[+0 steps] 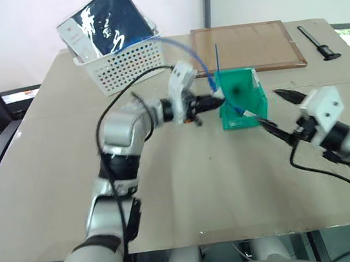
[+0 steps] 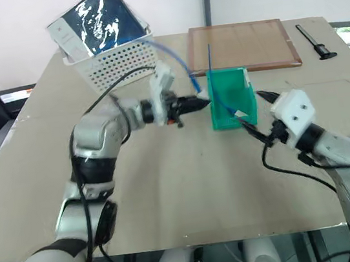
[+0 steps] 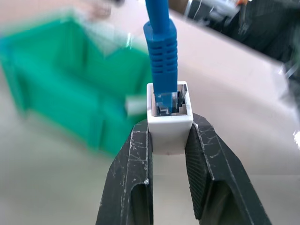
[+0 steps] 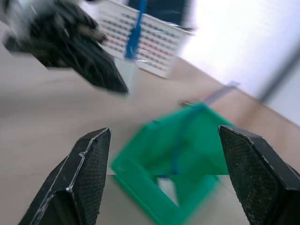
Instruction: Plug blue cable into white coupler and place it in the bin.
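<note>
Clamped between the left gripper's (image 3: 169,140) jaws sits the tiny white boxy plastic coupler (image 3: 169,124), its dark socket facing away from the wrist. The ribbed plug boot of the thin bright-blue cable (image 3: 161,51) is seated in that socket, and the cable runs straight out from the jaws' tips before it arcs up and back toward the white perforated plastic basket (image 1: 123,63). Just beyond the left jaws' tips stands the small green plastic box-shaped bin (image 1: 241,99), with the coupler at its near side wall; whether it touches the wall cannot be told. A second blue cable (image 1: 218,60) stands up out of the bin, and a white coupler on that cable's end lies inside.

Wide apart and holding nothing, the right gripper's (image 4: 164,164) jaws frame the bin's open corner between their black fingers (image 4: 84,173). From the head, the right gripper (image 1: 276,114) sits just beside the bin on the side opposite the left jaws, pointing toward it.

Farther out past both sets of jaws, the beige tabletop (image 1: 190,194) carries a flat wooden-framed board (image 1: 244,46) behind the bin, a black tool (image 1: 318,42) just to the right of the board, and the basket holding a dark blue glossy package (image 1: 113,16).
</note>
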Tool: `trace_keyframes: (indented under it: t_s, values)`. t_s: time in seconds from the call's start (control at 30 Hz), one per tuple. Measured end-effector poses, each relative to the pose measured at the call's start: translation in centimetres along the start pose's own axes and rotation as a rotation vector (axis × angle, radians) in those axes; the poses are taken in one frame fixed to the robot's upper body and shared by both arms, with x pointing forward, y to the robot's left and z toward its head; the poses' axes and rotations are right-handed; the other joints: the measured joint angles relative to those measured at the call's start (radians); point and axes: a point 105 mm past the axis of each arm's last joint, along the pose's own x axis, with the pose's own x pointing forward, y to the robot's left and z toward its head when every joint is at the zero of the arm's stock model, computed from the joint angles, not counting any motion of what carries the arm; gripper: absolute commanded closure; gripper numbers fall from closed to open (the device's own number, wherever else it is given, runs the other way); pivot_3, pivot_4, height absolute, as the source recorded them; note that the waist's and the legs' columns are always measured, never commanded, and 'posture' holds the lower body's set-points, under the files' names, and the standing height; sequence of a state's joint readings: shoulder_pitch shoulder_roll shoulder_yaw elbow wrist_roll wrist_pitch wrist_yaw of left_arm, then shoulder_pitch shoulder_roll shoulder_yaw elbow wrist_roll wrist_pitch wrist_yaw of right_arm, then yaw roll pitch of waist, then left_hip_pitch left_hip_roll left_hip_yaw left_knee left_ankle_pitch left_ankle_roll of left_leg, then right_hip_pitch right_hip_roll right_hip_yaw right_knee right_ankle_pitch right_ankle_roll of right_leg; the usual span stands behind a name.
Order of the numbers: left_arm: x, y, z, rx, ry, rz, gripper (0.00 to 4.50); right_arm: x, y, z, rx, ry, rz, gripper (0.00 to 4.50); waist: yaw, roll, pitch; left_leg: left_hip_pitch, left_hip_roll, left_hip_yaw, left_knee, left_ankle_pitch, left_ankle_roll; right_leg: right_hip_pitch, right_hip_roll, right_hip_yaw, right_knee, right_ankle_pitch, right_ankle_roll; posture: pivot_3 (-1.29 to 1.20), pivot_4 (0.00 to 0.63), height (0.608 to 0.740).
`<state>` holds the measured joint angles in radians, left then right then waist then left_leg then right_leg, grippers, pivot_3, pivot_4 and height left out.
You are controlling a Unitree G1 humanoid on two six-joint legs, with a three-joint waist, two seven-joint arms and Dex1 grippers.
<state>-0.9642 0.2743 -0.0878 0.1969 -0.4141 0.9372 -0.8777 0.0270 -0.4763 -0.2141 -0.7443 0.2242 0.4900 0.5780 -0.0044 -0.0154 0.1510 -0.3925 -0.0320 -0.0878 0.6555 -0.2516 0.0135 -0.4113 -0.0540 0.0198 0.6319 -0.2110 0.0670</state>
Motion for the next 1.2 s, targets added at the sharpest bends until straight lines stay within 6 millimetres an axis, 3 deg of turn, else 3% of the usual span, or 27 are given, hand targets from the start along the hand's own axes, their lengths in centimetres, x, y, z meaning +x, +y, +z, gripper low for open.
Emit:
trace_keyframes:
  t_s: [0.17,0.3,0.33,0.47,0.57,0.67,0.73,0.87,1.03,1.2]
  values:
    - [3.6,1.3,1.1,-0.077,0.055,0.067,4.12,-1.8,0.4,-1.6,0.036,0.077,-0.119,0.93,-0.014,0.000,0.001,0.001,0.000,0.003,-0.001,0.000,0.000,0.000,0.000,0.003,0.000,0.000,0.000,0.00,0.150,0.738]
    - [5.5,2.5,0.9,-0.083,0.090,0.124,2.28,-2.3,0.4,-1.1,0.033,0.065,-0.167,0.85,-0.012,0.000,0.001,0.001,0.000,0.003,-0.002,0.000,0.000,0.000,0.000,0.003,-0.001,0.000,0.000,0.00,0.150,0.738]
    - [5.7,2.9,0.9,-0.087,0.100,0.136,1.69,-2.6,0.5,-1.2,0.037,0.071,-0.175,0.85,-0.011,0.000,0.001,0.001,0.000,0.003,-0.002,0.000,0.000,0.000,0.000,0.003,-0.002,0.000,0.000,0.00,0.150,0.738]
    - [5.6,3.3,1.0,-0.102,0.100,0.146,0.04,-3.1,0.5,-1.5,0.049,0.087,-0.192,0.85,-0.011,0.000,0.002,-0.001,0.000,0.003,-0.002,0.000,0.000,-0.001,0.000,0.003,-0.004,0.000,0.000,0.00,0.150,0.738]
    - [4.8,3.5,1.3,-0.118,0.094,0.125,0.04,-3.4,0.6,-1.6,0.067,0.090,-0.190,0.85,-0.011,0.000,0.003,-0.001,0.000,0.003,-0.002,0.000,0.000,-0.001,0.000,0.003,-0.004,0.000,-0.001,0.00,0.150,0.738]
    - [3.2,3.1,2.1,-0.114,0.047,0.082,0.00,-3.5,0.5,-1.4,0.092,0.072,-0.183,0.17,-0.014,0.000,0.003,0.000,0.001,0.003,-0.003,0.000,0.000,-0.001,0.000,0.004,-0.004,0.001,-0.002,0.00,0.150,0.738]
    - [1.2,2.9,2.0,-0.104,0.012,0.057,0.00,-3.5,0.0,-1.1,0.106,0.044,-0.183,0.05,-0.017,0.001,0.003,0.001,0.002,0.002,-0.003,0.000,0.000,-0.001,0.001,0.005,-0.003,0.002,-0.004,0.00,0.150,0.738]
    - [-1.9,2.5,-0.4,-0.058,-0.013,0.054,0.00,-3.4,-0.9,-1.1,0.111,0.029,-0.178,0.05,-0.017,0.002,0.003,0.003,0.003,0.002,-0.004,0.000,0.000,-0.001,0.000,0.008,-0.002,0.002,-0.004,0.00,0.150,0.738]
    - [-6.0,1.5,-4.0,0.119,-0.080,0.118,0.00,-3.1,-1.3,-1.8,0.091,0.056,-0.125,0.05,-0.006,0.001,0.003,0.004,0.004,0.003,-0.004,0.000,0.000,-0.001,-0.001,0.010,-0.002,0.003,-0.005,0.00,0.150,0.738]
    - [-10.4,0.6,-7.7,0.147,-0.076,0.185,0.00,-3.8,-1.1,-3.6,0.088,0.130,-0.023,0.05,-0.001,0.001,0.003,0.004,0.004,0.004,-0.004,0.000,0.000,0.001,-0.001,0.010,-0.004,0.002,-0.005,0.00,0.150,0.738]
